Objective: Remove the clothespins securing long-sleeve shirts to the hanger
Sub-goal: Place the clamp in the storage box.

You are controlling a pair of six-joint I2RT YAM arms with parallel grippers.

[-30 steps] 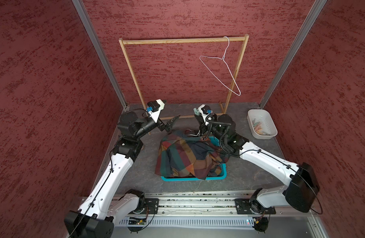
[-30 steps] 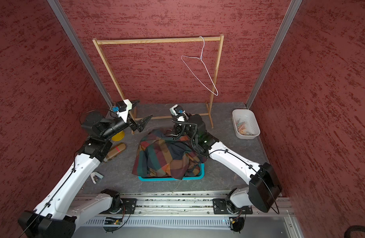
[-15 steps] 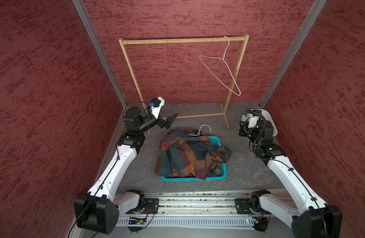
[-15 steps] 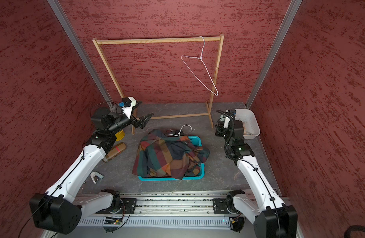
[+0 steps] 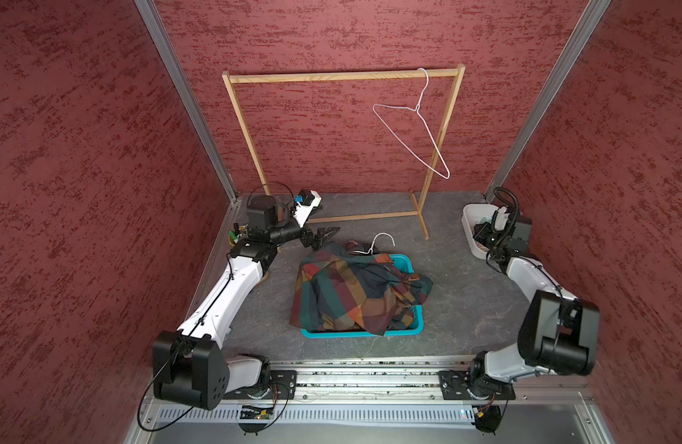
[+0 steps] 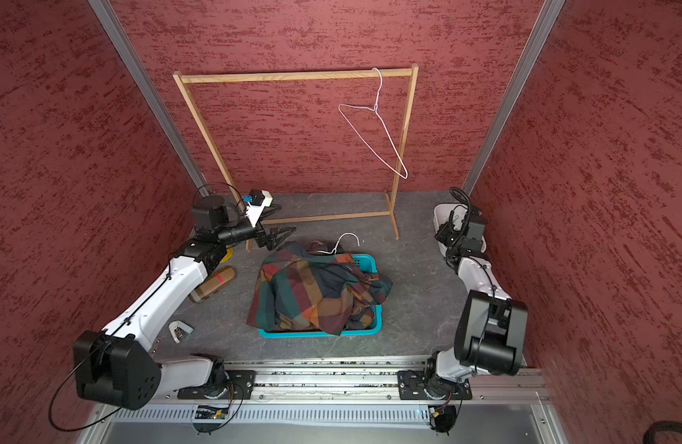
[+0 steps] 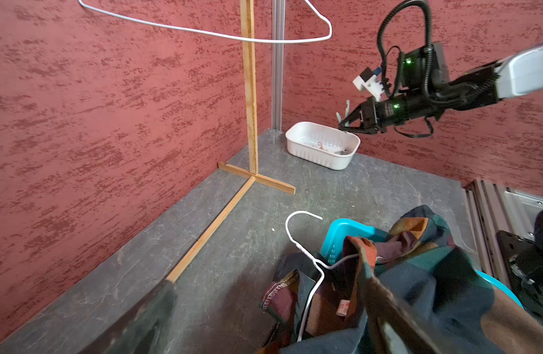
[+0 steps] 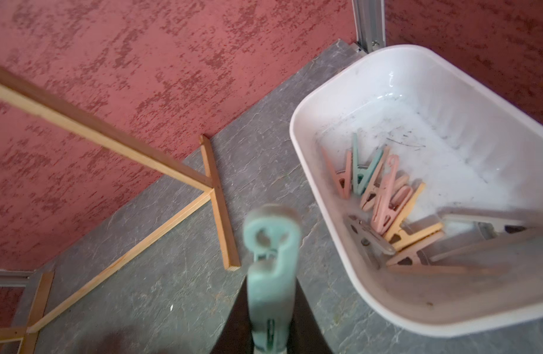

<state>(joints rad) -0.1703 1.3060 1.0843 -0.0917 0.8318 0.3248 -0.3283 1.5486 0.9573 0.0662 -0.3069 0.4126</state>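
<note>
While clothespins (image 8: pixel 383 196) lie binned, shirts (image 5: pixel 355 292) fill the basket (image 5: pixel 343 333).

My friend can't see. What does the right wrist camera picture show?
A mint clothespin is pinched in the robot's right hand, near a white tub holding pink, peach and mint clothespins. Behind: a wooden rack foot, grey floor, red wall.

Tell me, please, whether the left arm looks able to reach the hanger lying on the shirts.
Probably yes. The left end effector is open beside the shirts, and the hanger pokes its hook out bare on that side, with nothing standing between them.
</note>
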